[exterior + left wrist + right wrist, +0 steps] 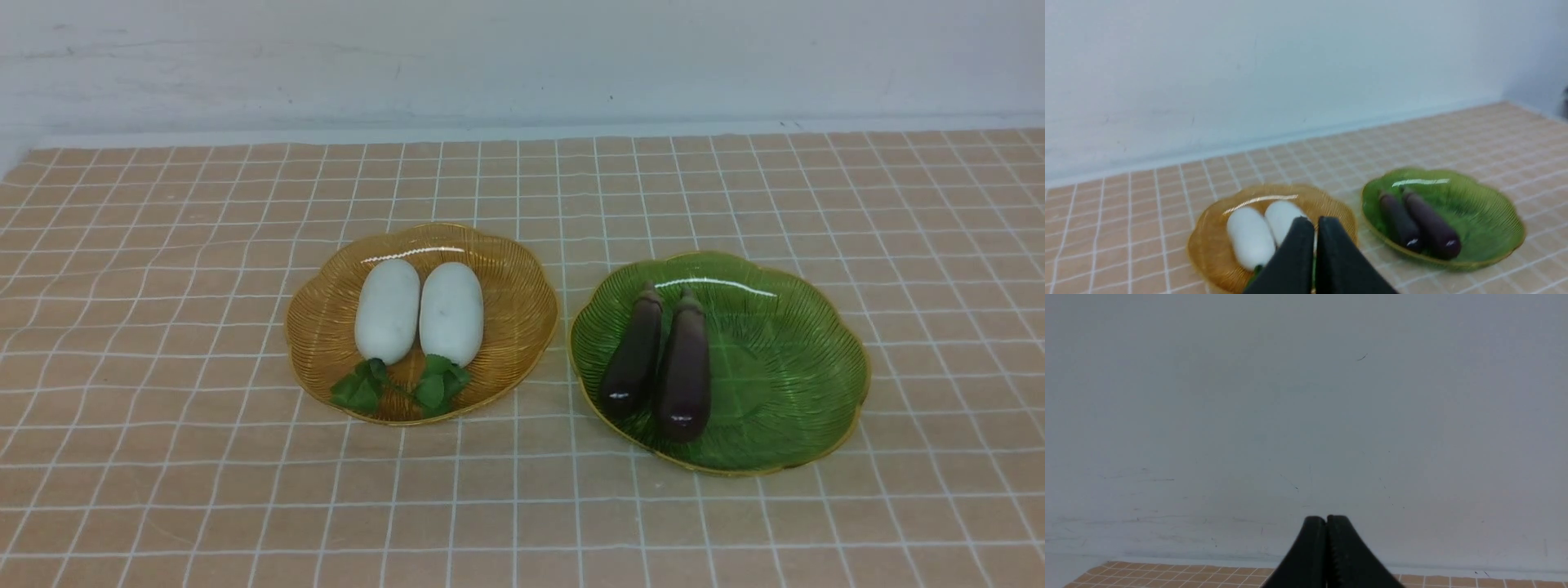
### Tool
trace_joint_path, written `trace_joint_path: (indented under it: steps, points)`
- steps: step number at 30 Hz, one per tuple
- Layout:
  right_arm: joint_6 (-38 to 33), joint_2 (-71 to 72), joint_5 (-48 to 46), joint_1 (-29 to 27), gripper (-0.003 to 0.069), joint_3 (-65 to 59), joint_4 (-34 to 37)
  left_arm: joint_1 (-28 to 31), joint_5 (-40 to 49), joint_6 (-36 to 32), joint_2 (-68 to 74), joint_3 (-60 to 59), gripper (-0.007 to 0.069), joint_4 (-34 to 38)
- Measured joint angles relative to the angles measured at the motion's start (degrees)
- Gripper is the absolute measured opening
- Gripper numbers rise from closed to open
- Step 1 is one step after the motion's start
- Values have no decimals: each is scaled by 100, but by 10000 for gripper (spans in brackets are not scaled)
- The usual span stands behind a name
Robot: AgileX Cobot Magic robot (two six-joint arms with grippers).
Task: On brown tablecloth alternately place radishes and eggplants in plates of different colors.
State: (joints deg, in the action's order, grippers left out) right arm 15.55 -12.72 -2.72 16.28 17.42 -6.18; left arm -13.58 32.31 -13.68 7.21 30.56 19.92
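Observation:
On the brown tablecloth (163, 343) stand two plates. The amber plate (506, 269) holds two white radishes (388, 310) (451, 313) side by side, green leaves towards me. The green plate (800, 359) holds two dark eggplants (633, 355) (684, 367) side by side. No gripper shows in the front view. In the left wrist view my left gripper (1315, 222) is shut and empty, raised on the near side of the amber plate (1208, 245), with the green plate (1490, 220) beside it. My right gripper (1326, 519) is shut and empty, facing the wall.
A pale wall (522, 57) rises behind the table's far edge. The cloth is slightly wrinkled at the left (98, 286). Bare cloth lies all round both plates.

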Motion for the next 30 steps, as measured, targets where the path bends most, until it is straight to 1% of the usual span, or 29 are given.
trace_joint_path:
  steps: [8, 13, 16, 18, 20, 21, 22, 25, 30]
  points:
    - [-2, 0, -101, 0, -15, 0, -11, 0, -30, -11, -89, -5, -4, 117]
    - [-2, 0, -129, 0, -15, 0, -11, 0, -326, -47, -89, -63, -4, 123]
    - [-2, 0, -134, 0, -15, 0, -11, 0, -914, -31, -119, -451, -4, -203]
    - [-2, 0, -140, 0, -15, 0, -15, 80, -1252, 167, -249, -902, -4, -717]
    - [-2, 0, -145, 0, -15, 0, -17, 353, -1512, 561, -494, -1535, -4, -1301]
    - [-2, 0, -145, 0, -15, 0, -17, 380, -1535, 628, -494, -1584, -4, -1301]
    - [-2, 0, -145, 0, -15, 0, -17, 567, -1617, 830, -644, -1920, -4, -1526]
    - [-2, 0, -145, 0, -15, 0, -17, 832, -1634, 986, -764, -2387, -4, -1760]
    - [-2, 2, -156, 0, -15, -1, -17, 1101, -1615, 934, -792, -3050, -4, -1876]
